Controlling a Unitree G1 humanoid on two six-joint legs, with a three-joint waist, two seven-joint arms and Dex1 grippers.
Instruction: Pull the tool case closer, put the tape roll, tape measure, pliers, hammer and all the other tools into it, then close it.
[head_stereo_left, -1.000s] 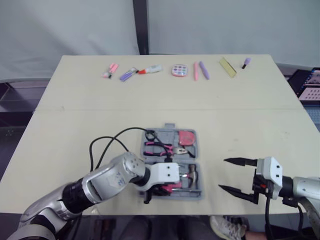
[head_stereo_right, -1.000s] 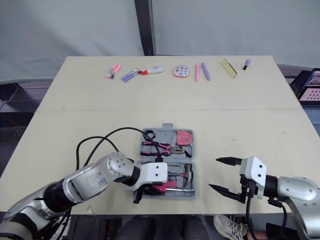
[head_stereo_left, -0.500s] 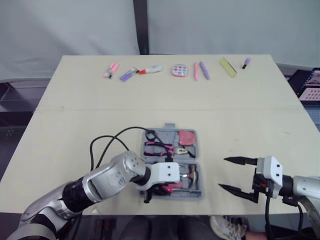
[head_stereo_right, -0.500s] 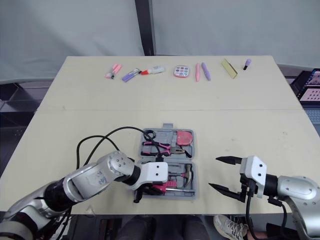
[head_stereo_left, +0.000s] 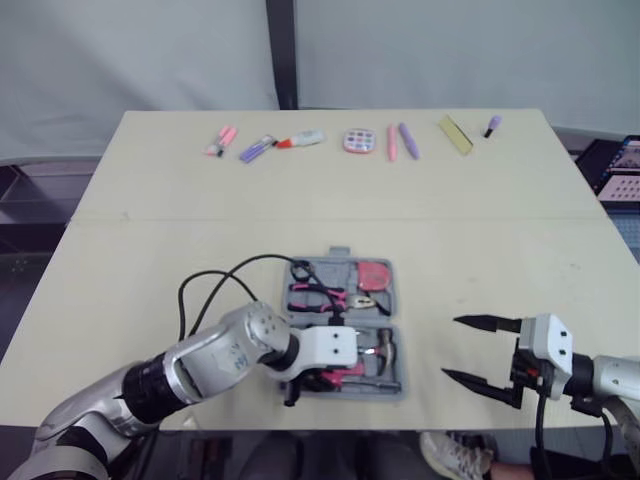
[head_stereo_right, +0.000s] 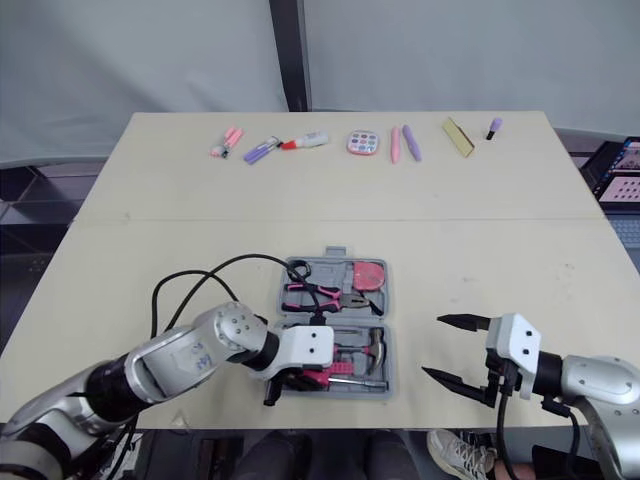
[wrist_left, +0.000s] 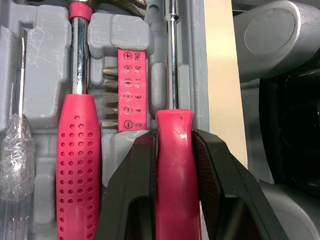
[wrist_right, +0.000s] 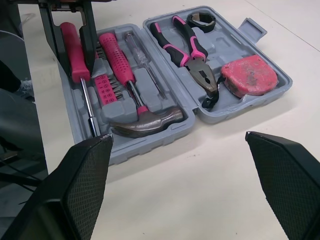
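Right gripper (head_stereo_left: 450, 347): lower right of the head view, over the table's near edge, well apart from the case; its two black fingers are spread wide with nothing between them.
Left gripper (wrist_left: 172, 135): lower centre of the head view, at the near left corner of the case; fingers clamped on either side of a pink handle.
Pink-handled screwdriver (wrist_left: 173, 160): lying in the outermost slot of the case's near half, its steel shaft running along the case wall, its handle pinched by the left gripper.
Tool case (wrist_right: 145, 142): grey, lying open and flat at lower centre of the head view, close to the table's near edge.
Near half: hammer (wrist_right: 150, 120) with a perforated pink grip, a pink bit holder (wrist_left: 127, 87) and a clear-handled screwdriver (wrist_left: 17, 150), each seated in its recess.
Far half: pliers (wrist_right: 200, 70) with pink and black grips, the pink tape measure (wrist_right: 250, 75) and the black tape roll (wrist_right: 201, 20).
Table (head_stereo_left: 300, 200): pale wood, a seam running across its middle.
Far edge: row of small pink, purple and yellow items (head_stereo_left: 358, 141), upper centre of the head view.
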